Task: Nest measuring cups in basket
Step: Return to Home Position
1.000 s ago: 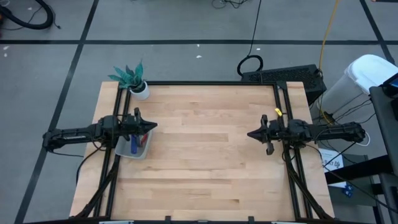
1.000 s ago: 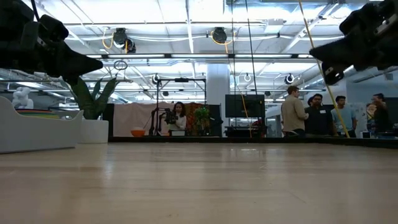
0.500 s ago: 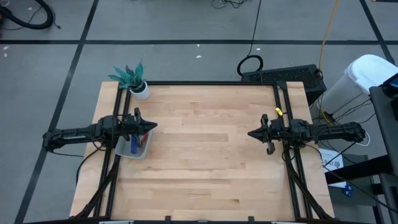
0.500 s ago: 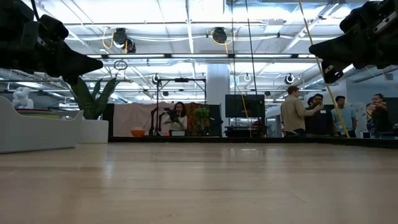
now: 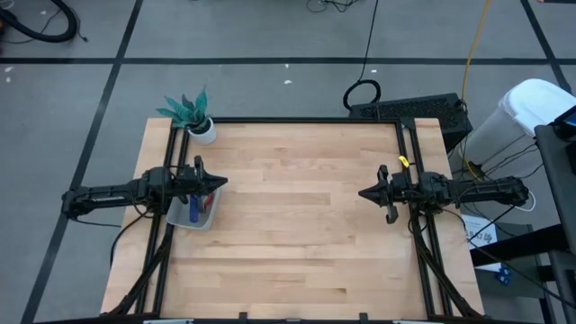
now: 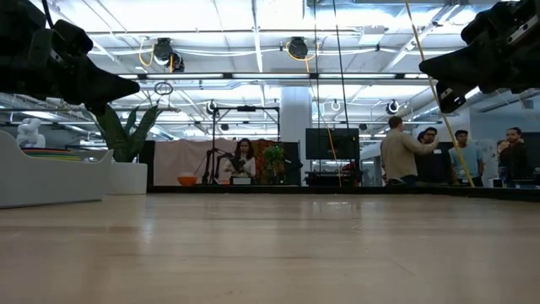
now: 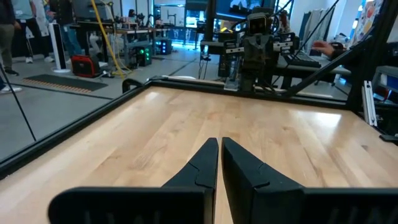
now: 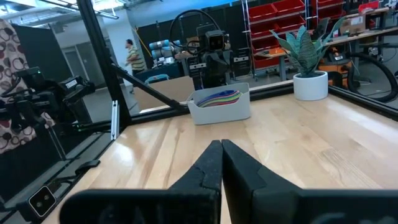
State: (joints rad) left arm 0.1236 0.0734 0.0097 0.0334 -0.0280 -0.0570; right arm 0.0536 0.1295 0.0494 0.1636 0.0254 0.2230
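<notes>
The basket (image 8: 219, 107), a shallow pale grey-blue tray with rounded corners, sits at the left edge of the table (image 5: 297, 225) near a white plant pot (image 8: 310, 85). The measuring cups (image 8: 216, 96) lie nested inside it, showing as coloured rims just above its wall. From above, the left arm (image 5: 108, 194) hides part of it, so the cups cannot be counted. The left gripper (image 7: 219, 144) hangs over the basket and the right gripper (image 8: 221, 145) over the table's right side, each with 2 fingers pressed together.
</notes>
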